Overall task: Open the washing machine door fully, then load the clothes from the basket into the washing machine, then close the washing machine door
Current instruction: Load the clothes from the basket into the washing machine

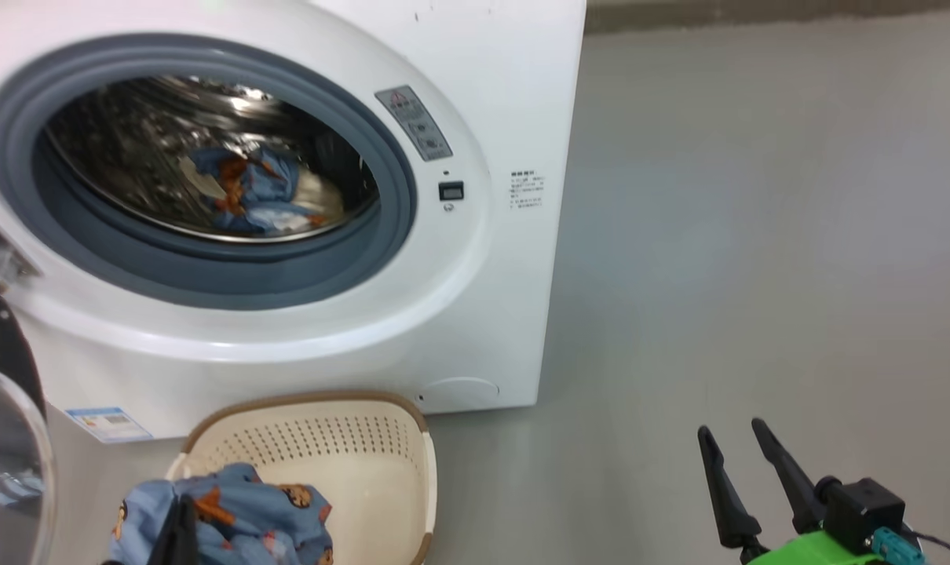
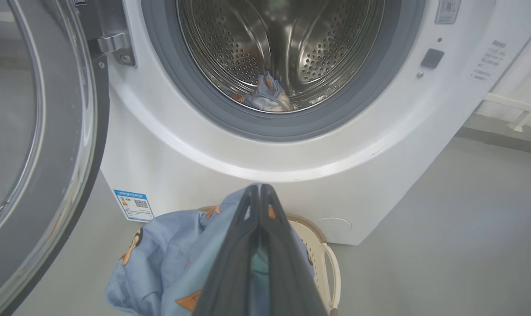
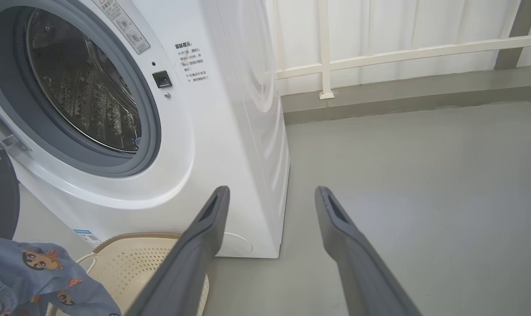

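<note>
The washing machine (image 1: 459,259) stands with its door (image 2: 50,131) swung wide to the left. Some of the clothes (image 1: 247,192) lie in the steel drum. Below the opening sits the basket (image 1: 349,455) on the floor. A light-blue garment (image 2: 169,254) with orange prints hangs over the basket's left part, with my left gripper (image 2: 259,193) shut on it. My right gripper (image 3: 270,197) is open and holds nothing, off to the right of the machine above the floor. In the head view it stands at the lower right (image 1: 738,439).
Grey floor (image 1: 758,235) stretches to the right of the machine. A white railing (image 3: 379,57) and a low kerb run along the back wall behind it. The open door's glass bowl (image 1: 4,471) bulges beside the basket on the left.
</note>
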{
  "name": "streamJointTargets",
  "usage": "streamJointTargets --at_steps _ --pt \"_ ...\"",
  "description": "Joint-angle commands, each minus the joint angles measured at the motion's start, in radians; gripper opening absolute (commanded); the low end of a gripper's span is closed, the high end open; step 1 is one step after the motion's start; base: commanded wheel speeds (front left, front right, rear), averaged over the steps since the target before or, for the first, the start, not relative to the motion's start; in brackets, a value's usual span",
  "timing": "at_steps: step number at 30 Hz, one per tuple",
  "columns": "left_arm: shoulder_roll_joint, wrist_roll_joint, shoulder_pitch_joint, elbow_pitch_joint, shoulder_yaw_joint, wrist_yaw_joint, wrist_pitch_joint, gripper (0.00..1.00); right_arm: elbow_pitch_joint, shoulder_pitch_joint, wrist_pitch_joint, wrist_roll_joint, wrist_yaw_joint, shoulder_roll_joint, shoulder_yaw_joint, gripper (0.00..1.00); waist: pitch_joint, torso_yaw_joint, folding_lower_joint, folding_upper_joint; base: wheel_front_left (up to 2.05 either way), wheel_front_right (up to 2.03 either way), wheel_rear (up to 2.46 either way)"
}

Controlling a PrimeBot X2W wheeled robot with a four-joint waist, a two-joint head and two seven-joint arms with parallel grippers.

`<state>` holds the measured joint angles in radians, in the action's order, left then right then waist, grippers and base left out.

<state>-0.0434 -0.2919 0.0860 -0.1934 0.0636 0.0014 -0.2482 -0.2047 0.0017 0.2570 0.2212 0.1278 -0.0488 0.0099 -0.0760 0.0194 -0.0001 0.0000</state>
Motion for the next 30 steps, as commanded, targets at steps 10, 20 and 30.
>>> streamJointTargets --at_steps 10,20,30 --pt "-0.007 0.036 0.098 0.195 0.001 0.052 -0.014 0.00 0.014 0.055 0.005 -0.002 0.003 -0.001 0.029 1.00 0.128 0.025 0.0001 0.0000 0.00 0.00 0.00" --pt "-0.007 0.045 0.120 0.240 -0.003 0.057 -0.014 0.00 0.017 0.057 0.005 0.005 0.003 -0.001 0.026 1.00 0.132 0.027 0.0001 0.0000 0.00 0.00 0.00" --pt "-0.007 0.035 0.110 0.244 -0.009 0.055 -0.014 0.00 0.016 0.047 0.005 0.020 0.003 -0.001 0.040 1.00 0.125 0.035 0.0001 0.0000 0.00 0.00 0.00"
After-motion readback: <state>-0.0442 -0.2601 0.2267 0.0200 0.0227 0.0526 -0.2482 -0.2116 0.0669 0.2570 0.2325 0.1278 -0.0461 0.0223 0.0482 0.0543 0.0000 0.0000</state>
